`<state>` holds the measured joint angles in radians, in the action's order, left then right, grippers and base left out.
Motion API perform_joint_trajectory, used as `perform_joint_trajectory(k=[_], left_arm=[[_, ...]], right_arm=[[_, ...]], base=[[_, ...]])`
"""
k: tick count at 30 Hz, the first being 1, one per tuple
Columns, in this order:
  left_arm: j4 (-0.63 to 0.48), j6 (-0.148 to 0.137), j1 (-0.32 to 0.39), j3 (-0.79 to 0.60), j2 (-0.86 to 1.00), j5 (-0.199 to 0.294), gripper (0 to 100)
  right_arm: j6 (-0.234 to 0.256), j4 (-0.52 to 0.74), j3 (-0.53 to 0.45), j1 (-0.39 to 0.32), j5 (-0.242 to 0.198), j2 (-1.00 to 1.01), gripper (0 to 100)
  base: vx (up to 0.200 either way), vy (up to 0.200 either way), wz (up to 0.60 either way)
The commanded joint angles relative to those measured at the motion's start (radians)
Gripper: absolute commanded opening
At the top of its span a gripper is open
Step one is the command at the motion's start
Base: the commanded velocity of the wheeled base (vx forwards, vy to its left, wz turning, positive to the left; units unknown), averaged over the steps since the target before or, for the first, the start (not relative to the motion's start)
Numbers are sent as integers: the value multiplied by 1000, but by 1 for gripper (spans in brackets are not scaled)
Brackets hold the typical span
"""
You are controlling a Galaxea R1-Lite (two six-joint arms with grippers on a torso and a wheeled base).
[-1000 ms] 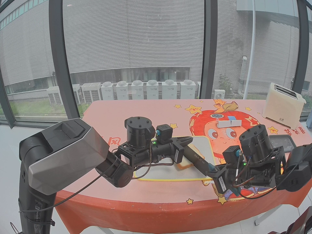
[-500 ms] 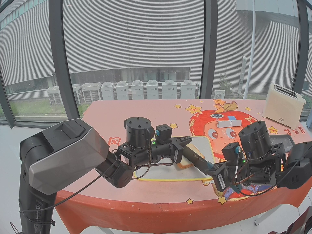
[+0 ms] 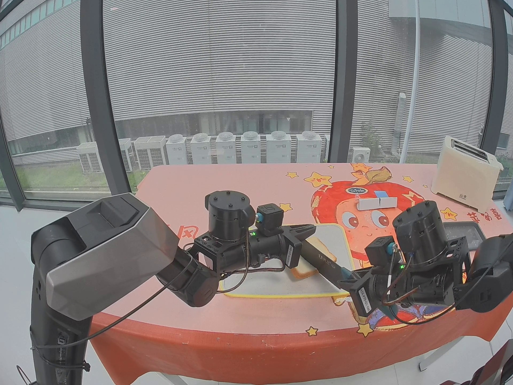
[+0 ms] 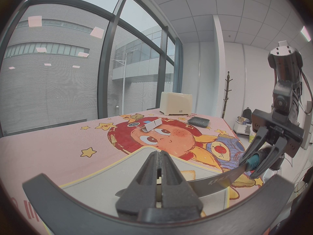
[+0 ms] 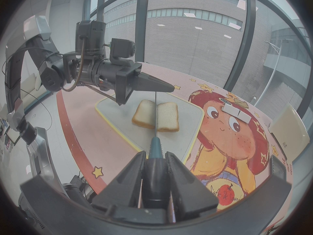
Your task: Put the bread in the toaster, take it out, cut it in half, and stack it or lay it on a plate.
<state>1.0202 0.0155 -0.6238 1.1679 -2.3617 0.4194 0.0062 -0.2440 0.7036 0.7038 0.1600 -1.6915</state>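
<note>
We are cutting the bread (image 5: 168, 116) on the board (image 5: 114, 113), toasting seemingly done, with the knife (image 5: 156, 147) clenched in the right gripper (image 5: 156, 162) and the left gripper (image 5: 169, 89) closed empty just above it, while laying on the plate (image 4: 199, 121) is waiting

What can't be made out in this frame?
- Right wrist view: whether the bread is cut through; the knife blade covers the seam.
- Left wrist view: whether the left gripper touches the bread; its own fingers hide the contact.
- Head view: toaster slots' insides, too small.
</note>
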Motion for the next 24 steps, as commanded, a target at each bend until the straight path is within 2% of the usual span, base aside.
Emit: perform_joint_trajectory(k=[1,12,24], left_arm=[[0,0,3,-16,-18,1,0],[-9,0,-4,24,-7,-1,0],[-9,1,1,30,16,-1,0]], right_arm=[[0,-12,20,-3,1,1,0],[3,-11,-47,-1,0,-11,0],[5,-12,-23,-3,0,-2,0]], base=[[0,0,0],[0,0,0],[0,0,0]])
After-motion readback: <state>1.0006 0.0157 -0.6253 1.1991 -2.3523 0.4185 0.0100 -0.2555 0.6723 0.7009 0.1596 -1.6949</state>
